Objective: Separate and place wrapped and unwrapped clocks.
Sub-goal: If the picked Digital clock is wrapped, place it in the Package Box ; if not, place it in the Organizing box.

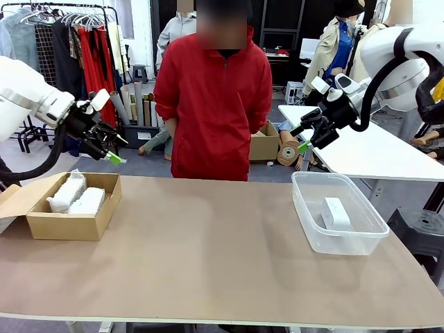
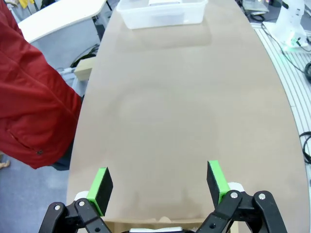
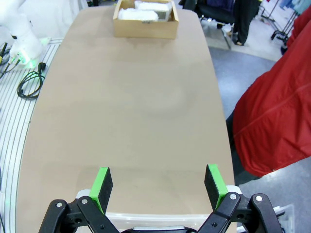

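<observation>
Two wrapped clocks point(image 1: 76, 194), white lumps in crinkly plastic, lie side by side in the cardboard box point(image 1: 62, 225) at the table's left; from the right wrist they appear as wrapped clocks point(image 3: 143, 12) in the box point(image 3: 146, 26) at the far end. The unwrapped clock point(image 1: 336, 214), a smooth white block, lies in the clear plastic bin point(image 1: 347, 239) at the right. My left gripper point(image 1: 111, 149) hangs open above the box's far edge, nothing between its fingers point(image 2: 101, 187). My right gripper point(image 1: 305, 139) is open in the air above the bin's far side, fingers point(image 3: 214, 182) empty.
A person in a red jacket point(image 1: 215, 104) stands at the far side, hands behind the back. The bin point(image 2: 163, 12) shows at the far end in the left wrist view. Bare brown tabletop point(image 1: 208, 236) lies between box and bin. A white table point(image 1: 374, 149) stands behind on the right.
</observation>
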`<state>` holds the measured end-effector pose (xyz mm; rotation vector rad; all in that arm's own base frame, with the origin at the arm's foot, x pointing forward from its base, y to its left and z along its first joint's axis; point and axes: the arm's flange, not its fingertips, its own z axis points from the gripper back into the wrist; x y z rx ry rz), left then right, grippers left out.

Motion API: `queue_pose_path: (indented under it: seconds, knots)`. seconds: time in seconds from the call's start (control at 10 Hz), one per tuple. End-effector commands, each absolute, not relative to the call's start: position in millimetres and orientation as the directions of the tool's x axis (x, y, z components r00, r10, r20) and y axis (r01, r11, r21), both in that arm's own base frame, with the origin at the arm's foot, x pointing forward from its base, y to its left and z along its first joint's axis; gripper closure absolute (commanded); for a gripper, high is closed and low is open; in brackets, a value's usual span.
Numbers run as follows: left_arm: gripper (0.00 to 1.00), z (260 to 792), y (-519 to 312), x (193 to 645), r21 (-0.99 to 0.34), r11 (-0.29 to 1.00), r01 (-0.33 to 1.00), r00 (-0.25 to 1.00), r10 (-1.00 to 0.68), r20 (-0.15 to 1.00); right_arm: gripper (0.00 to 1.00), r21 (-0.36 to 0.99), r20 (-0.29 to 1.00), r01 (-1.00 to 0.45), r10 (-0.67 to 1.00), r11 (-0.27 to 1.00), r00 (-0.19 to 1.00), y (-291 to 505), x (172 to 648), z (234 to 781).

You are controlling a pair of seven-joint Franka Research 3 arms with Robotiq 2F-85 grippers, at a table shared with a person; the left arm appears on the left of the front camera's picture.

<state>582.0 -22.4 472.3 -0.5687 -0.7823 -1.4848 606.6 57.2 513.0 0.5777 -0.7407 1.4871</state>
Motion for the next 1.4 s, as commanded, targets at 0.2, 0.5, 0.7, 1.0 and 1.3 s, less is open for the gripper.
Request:
queue_pose_path:
  seconds: [0.2, 0.5, 0.7, 1.0, 1.3]
  knots:
    - [0.0, 493, -10, 590, 0.1, 0.047, 0.994, -0.043, -0.663, 0.747, 0.0, -0.112, 0.745, -0.994, 0.663, 0.016, -0.073, 58, 607, 514]
    - [0.0, 498, -7, 591, 0.099, 0.041, 0.994, -0.047, -0.668, 0.742, 0.0, -0.112, 0.745, -0.994, 0.663, 0.016, -0.073, 58, 607, 514]
    - [0.0, 498, -7, 592, 0.114, 0.053, 0.992, -0.048, -0.674, 0.737, 0.0, -0.112, 0.745, -0.994, 0.663, 0.016, -0.073, 58, 607, 514]
    - [0.0, 496, -9, 588, 0.116, 0.049, 0.992, -0.054, -0.666, 0.744, 0.0, -0.112, 0.745, -0.994, 0.663, 0.016, -0.073, 58, 607, 514]
    - [0.0, 496, -9, 588, 0.116, 0.049, 0.992, -0.054, -0.666, 0.744, 0.0, -0.112, 0.745, -0.994, 0.663, 0.016, -0.073, 58, 607, 514]
